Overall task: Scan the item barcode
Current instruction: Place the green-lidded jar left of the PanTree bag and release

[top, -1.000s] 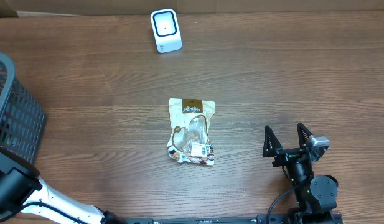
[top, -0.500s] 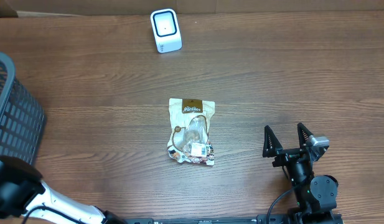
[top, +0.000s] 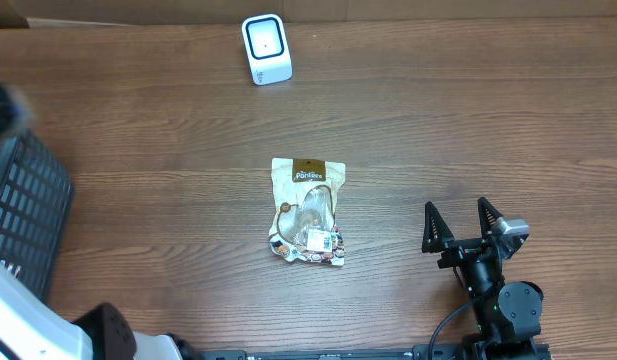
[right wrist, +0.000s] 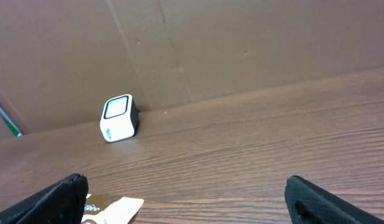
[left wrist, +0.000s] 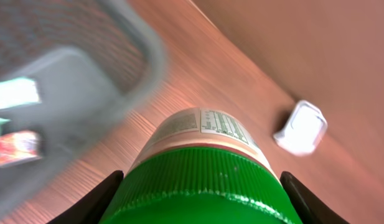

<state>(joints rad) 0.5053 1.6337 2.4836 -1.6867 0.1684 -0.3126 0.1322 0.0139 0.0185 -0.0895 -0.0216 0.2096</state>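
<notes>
Left claw shifted, bottle clamped within it

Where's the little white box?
In the overhead view, the white box stands at the far edge of the table, a little left of the middle, beyond the snack bag.

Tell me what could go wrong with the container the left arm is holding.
The left gripper holds the green-capped container by its cap only; it might slip or tilt. The basket rim is close and could be clipped. No barcode shows on its label, so the scanner may miss it.
</notes>
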